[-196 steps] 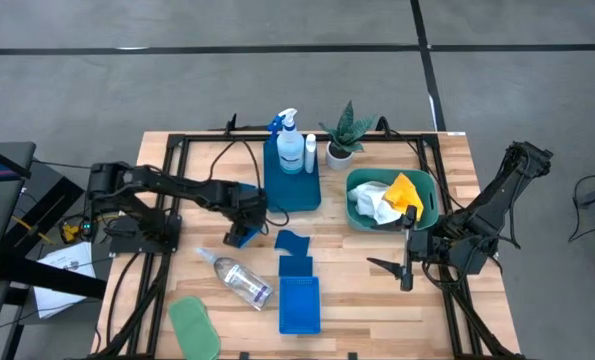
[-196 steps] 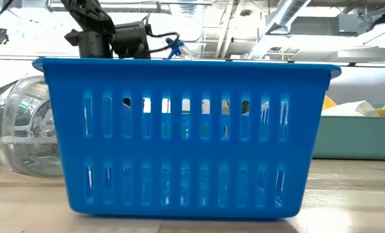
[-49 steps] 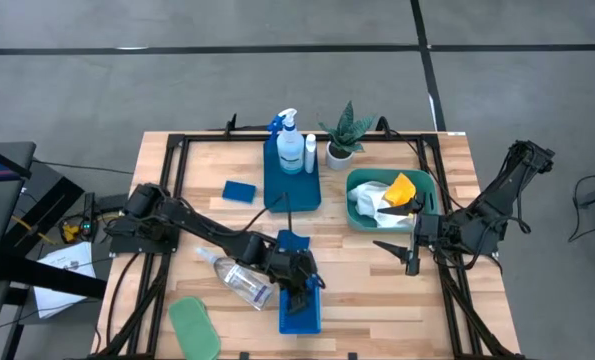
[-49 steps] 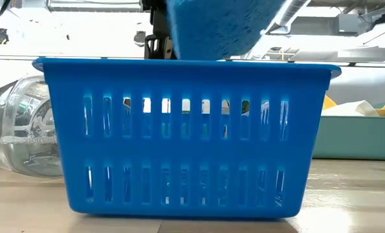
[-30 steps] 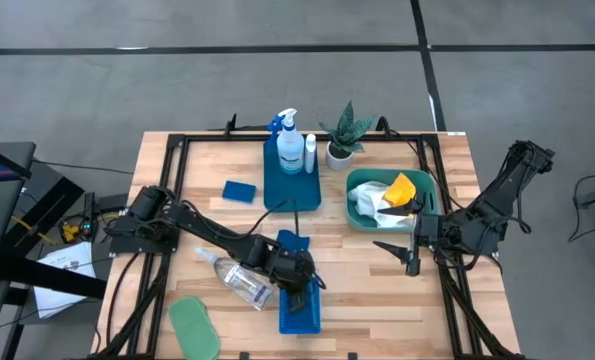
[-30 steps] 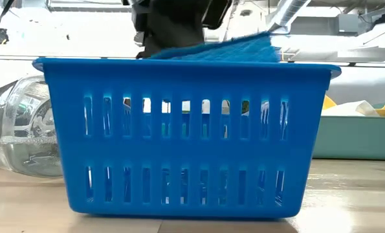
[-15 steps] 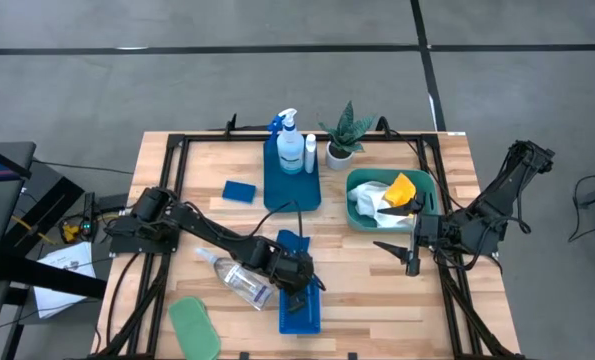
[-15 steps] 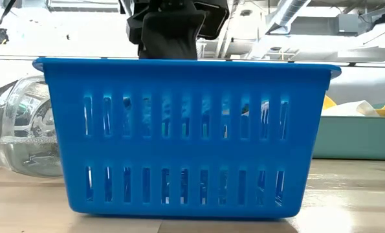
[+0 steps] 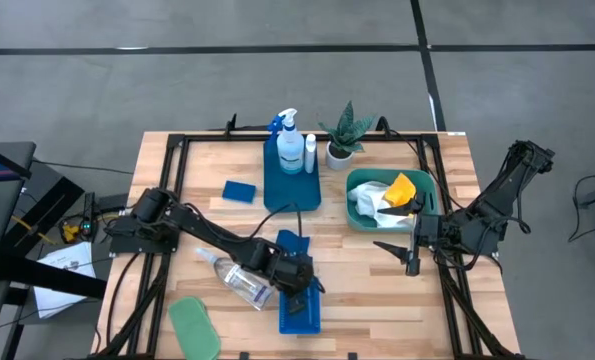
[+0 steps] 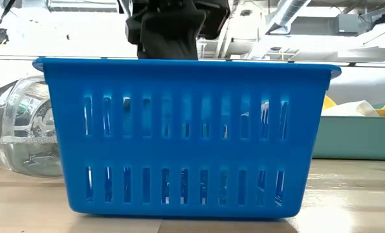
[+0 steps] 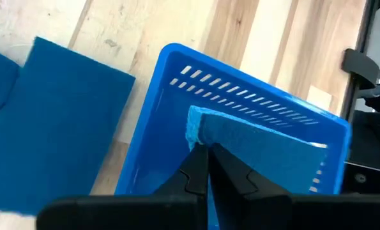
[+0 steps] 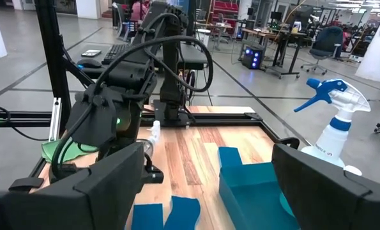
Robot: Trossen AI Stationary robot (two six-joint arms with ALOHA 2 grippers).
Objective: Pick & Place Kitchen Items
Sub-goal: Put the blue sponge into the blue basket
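Observation:
A blue slotted basket (image 9: 299, 305) stands near the table's front edge; it fills the low view (image 10: 186, 136). My left gripper (image 11: 207, 150) reaches down into it, shut on a blue square sponge (image 11: 260, 150). In the low view the sponge is hidden behind the basket wall. A second blue sponge (image 9: 240, 191) lies flat on the table at the left. My right gripper (image 9: 407, 262) hangs open over the table's right side, beside the teal tub (image 9: 429, 205), with nothing between its fingers (image 12: 100, 185). My left gripper pinches the sponge's near edge (image 11: 199, 124) between its two fingers, which slant down into the basket from the table's left. The sponge lies tilted inside the basket, below its rim. Whether its far end rests on the basket floor I cannot tell.
A clear plastic bottle (image 9: 239, 278) lies left of the basket, a green cloth (image 9: 192, 325) at the front left. Blue pads (image 9: 293, 242) lie behind the basket. A spray bottle (image 9: 287, 140) and white bottle (image 9: 310, 152) stand on a blue tray, beside a potted plant (image 9: 345, 135). White and yellow cloths fill the tub.
The sponge showed just above the basket's rim in the low view; it has since sunk below the rim into the basket, still in my shut left gripper. My right arm has moved slightly.

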